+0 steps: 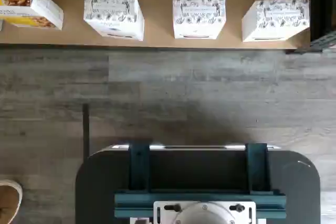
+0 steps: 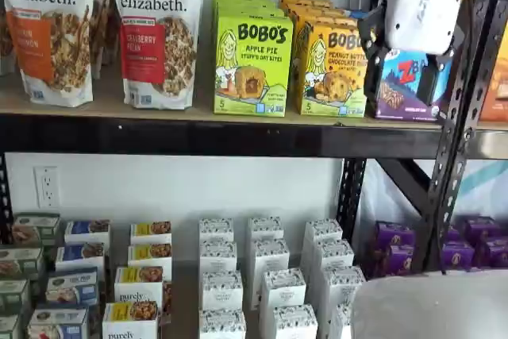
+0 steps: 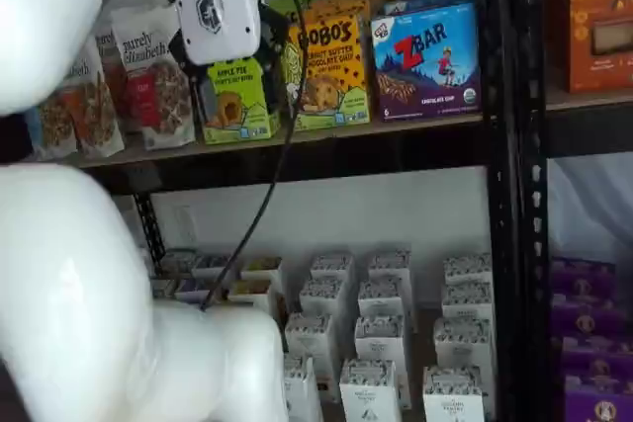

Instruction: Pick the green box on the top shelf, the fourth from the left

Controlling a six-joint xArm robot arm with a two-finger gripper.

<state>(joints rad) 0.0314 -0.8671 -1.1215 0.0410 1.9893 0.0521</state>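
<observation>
The green box stands upright on the top shelf, at the front of a row of like cartons, and also shows in a shelf view partly behind the gripper. My gripper, a white body with black fingers, hangs in front of the top shelf at carton height. It stands open, and nothing is held between the fingers. The gripper is out in front of the cartons and touches none. The wrist view shows neither the green box nor the fingers.
A yellow Bobo's carton stands right beside the green box, then a blue Z Bar box. Granola bags stand to its left. A black upright is at the right. White cartons fill the lower shelf. My white arm blocks the left.
</observation>
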